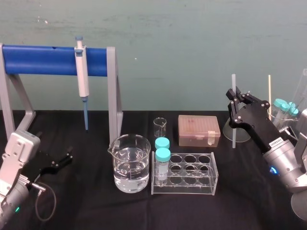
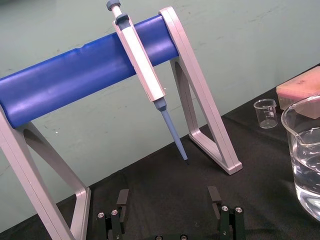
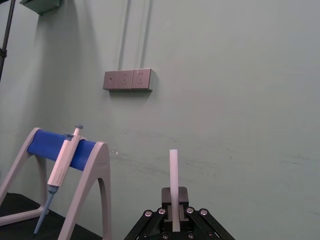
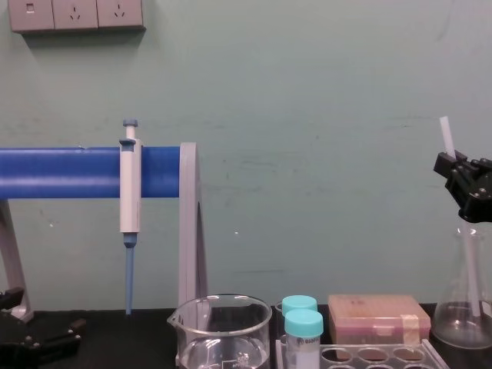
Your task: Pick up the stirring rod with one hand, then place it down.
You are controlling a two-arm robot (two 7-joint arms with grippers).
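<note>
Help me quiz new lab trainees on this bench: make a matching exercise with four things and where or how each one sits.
1. stirring rod
2. pipette
3. large beaker
4. teal-capped tubes

A. hanging on the blue bar
B. standing in the clear rack
C. clamped upright in the right gripper
D. holding clear liquid, left of the rack

Pairs: 1-C, 2-A, 3-D, 4-B.

The left gripper sits open, low at the table's left.
</note>
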